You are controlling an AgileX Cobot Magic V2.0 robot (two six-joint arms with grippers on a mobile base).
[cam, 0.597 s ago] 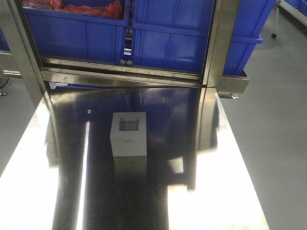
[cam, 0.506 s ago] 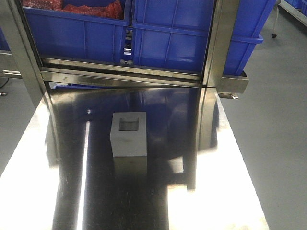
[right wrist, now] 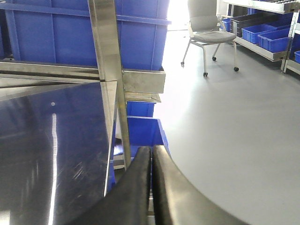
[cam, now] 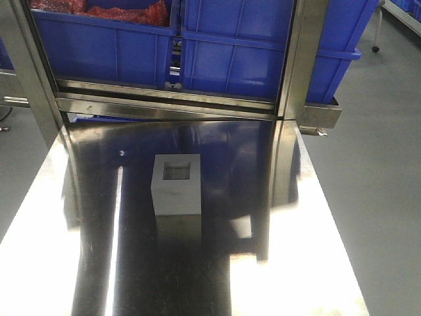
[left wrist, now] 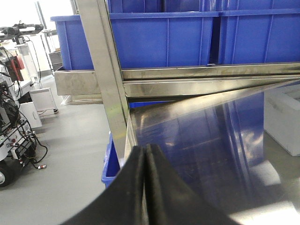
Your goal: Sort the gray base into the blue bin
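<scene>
Nothing has moved in 0.6 s: the gray base (cam: 176, 186) sits recess-up mid-worktop (cam: 296, 263), untouched, so the pick has not begun. The blue bins (cam: 237, 59) wait on the rack behind. Only the 2 wrist views show the left hand (left wrist: 146, 187) and right hand (right wrist: 151, 187), both pressed together and empty.

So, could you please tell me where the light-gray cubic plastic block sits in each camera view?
Front view: light-gray cubic plastic block stands mid-table, recess up.
Left wrist: cut off at the right edge.
Right wrist: not in it.
Shared landmark: shiny steel tabletop.
</scene>
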